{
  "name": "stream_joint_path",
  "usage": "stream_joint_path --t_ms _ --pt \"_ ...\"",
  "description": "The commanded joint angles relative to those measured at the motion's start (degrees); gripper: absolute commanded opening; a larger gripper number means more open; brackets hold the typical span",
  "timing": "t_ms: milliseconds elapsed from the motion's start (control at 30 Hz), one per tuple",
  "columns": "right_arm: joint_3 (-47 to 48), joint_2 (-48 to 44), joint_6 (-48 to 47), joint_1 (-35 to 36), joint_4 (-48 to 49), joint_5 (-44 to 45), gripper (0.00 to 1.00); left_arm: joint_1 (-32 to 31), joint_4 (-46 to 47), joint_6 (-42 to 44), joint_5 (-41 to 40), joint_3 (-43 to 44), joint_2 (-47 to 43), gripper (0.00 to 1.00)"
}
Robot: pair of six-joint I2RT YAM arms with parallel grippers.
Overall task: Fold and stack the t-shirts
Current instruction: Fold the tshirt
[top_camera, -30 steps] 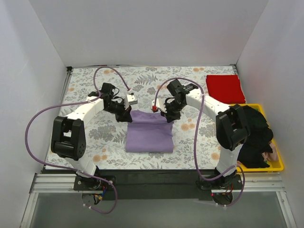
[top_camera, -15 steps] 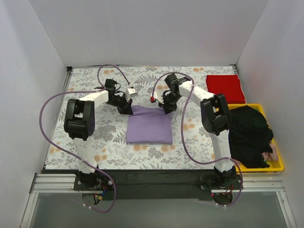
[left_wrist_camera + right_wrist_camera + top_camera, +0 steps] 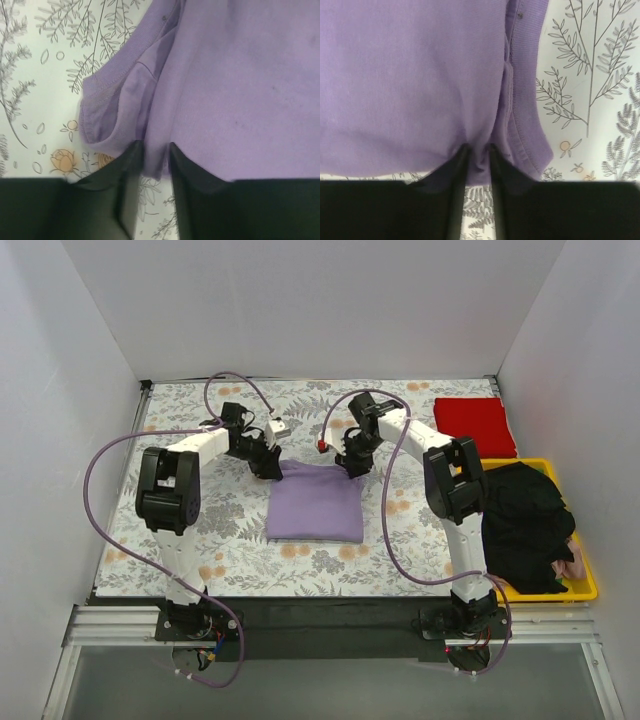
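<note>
One lavender t-shirt (image 3: 313,506), folded, at worktop (image 3: 175,418) centre, its two far corners being released by left jaws and right jaws, both opening; one red t-shirt (image 3: 474,426), folded, far right corner.

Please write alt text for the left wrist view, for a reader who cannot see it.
The left gripper is releasing the edge of the lavender t-shirt, which fills most of the view. The shirt lies on a floral-print cloth with grey leaves and orange flowers.

A robot test lab: plain white partition walls (image 3: 320,310) box in a floral-cloth-covered worktop (image 3: 180,530) on an aluminium rail frame (image 3: 110,625).
</note>
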Motion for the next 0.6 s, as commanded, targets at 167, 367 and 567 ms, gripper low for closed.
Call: stream_joint_path --t_ms 167,367,567 --pt "8.0 -4.8 16.2 -4.2 -2.9 -11.4 0.46 0.2 5.6 1.6 8.8 -1.9 -9.9 0.5" --pt "24.3 6.1 34.9 -9.5 -2.1 -25.6 0.28 -3.5 12.8 0.8 9.6 1.3 -5.8 0.49" --pt "18.1 9.2 45.4 -8.7 8.4 -30.0 0.2 -8.0 14.4 2.8 7.5 6.0 1.7 0.47"
